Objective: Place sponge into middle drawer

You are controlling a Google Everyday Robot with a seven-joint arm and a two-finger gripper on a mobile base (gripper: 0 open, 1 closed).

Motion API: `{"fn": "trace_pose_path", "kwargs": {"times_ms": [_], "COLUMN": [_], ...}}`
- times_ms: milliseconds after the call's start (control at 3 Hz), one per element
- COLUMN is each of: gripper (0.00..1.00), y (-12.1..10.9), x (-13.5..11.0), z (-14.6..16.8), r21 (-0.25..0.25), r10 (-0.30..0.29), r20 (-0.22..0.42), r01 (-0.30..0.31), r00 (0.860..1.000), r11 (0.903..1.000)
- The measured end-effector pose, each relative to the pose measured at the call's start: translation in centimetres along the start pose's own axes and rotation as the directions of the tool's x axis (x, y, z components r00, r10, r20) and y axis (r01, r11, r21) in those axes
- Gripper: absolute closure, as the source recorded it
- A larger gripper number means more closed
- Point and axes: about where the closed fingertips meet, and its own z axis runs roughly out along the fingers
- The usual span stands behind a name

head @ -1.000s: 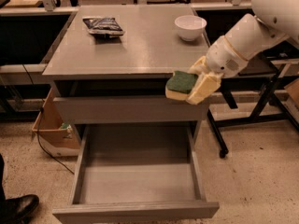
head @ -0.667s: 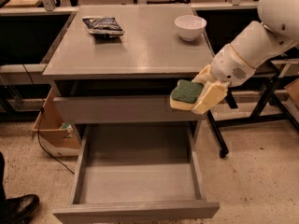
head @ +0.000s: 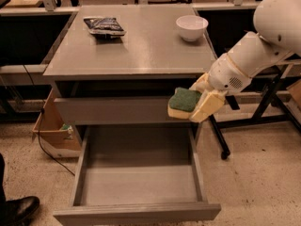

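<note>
The sponge [head: 184, 101], dark green on top with a pale yellow body, is held in my gripper [head: 196, 103]. It hangs in front of the closed upper drawer front, at the cabinet's right edge, above the right rear corner of the middle drawer [head: 136, 181]. That drawer is pulled wide open below, grey, with a bare flat floor and low side walls. My white arm [head: 254, 51] reaches in from the upper right.
On the cabinet top [head: 141, 46] lie a dark shiny snack bag [head: 104, 26] at the back left and a white bowl [head: 191, 27] at the back right. A cardboard box [head: 54, 131] stands left of the cabinet. A black stand leg [head: 221, 140] is at the right. A shoe [head: 16, 210] is at bottom left.
My gripper with the sponge has moved down from the edge of the cabinet top to the level of the closed drawer front.
</note>
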Motion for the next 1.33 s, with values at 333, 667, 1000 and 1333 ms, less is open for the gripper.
{"fn": "trace_pose_path", "kwargs": {"times_ms": [333, 667, 1000, 1333], "gripper": [1.00, 1.00, 1.00, 1.00], "y": [1.5, 2.7, 3.4, 3.6], "x": [1.1, 2.8, 4.4, 5.5], "z": [3.1, 7.2, 12.0, 16.9], "r21": [-0.021, -0.044, -0.076, -0.113], "r10": [-0.020, -0.028, -0.038, -0.046], "r20": [0.022, 0.046, 0.067, 0.098], "r01": [0.021, 0.030, 0.043, 0.057], "r00": [1.000, 0.999, 0.997, 0.994], "r11": [0.9996, 0.9986, 0.9962, 0.9920]}}
